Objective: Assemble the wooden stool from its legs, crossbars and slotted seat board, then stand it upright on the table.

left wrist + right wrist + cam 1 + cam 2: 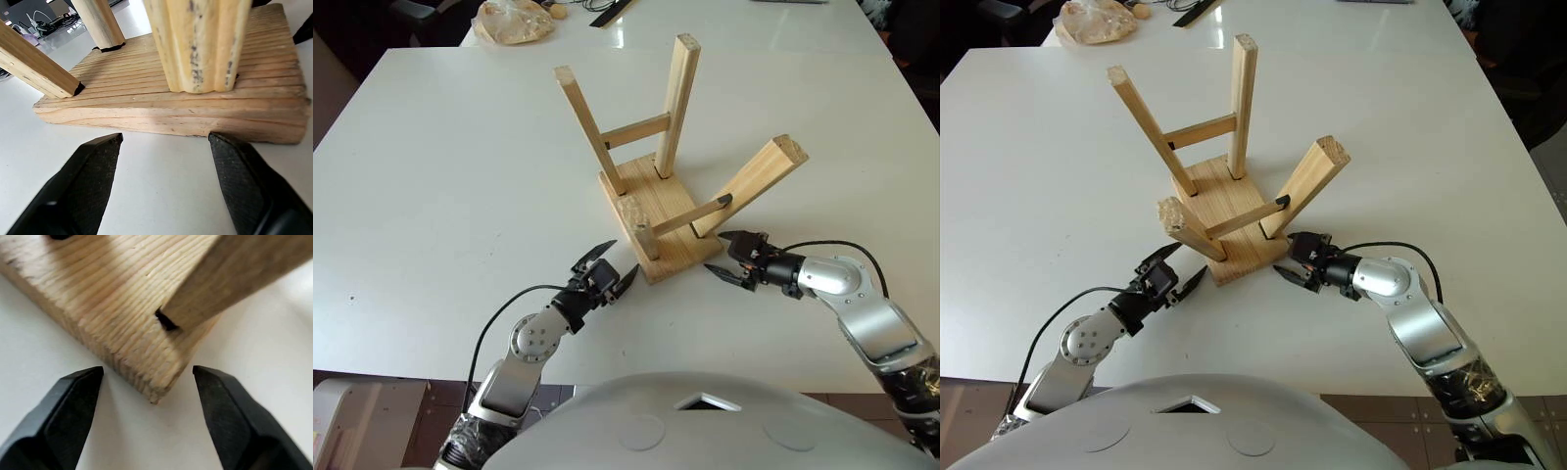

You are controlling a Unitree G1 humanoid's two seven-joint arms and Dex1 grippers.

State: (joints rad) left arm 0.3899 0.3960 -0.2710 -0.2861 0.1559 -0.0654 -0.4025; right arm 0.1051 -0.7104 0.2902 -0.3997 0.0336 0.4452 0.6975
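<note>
The wooden stool stands upside down on the white table, its slotted seat board (677,250) flat on the surface. Two legs (590,127) (675,103) rise at the far side, joined by a crossbar (636,129). A third leg (754,181) leans out to the right, and a second crossbar (690,215) links it to the near leg (641,238). My left gripper (615,264) is open just off the board's near-left edge (146,103). My right gripper (720,253) is open around the board's near-right corner (112,308), without touching it.
A crumpled plastic bag (514,22) and a dark object (612,10) lie on the far table behind. Bare white tabletop (440,176) stretches to the left and right of the stool. The table's near edge runs just under my arms.
</note>
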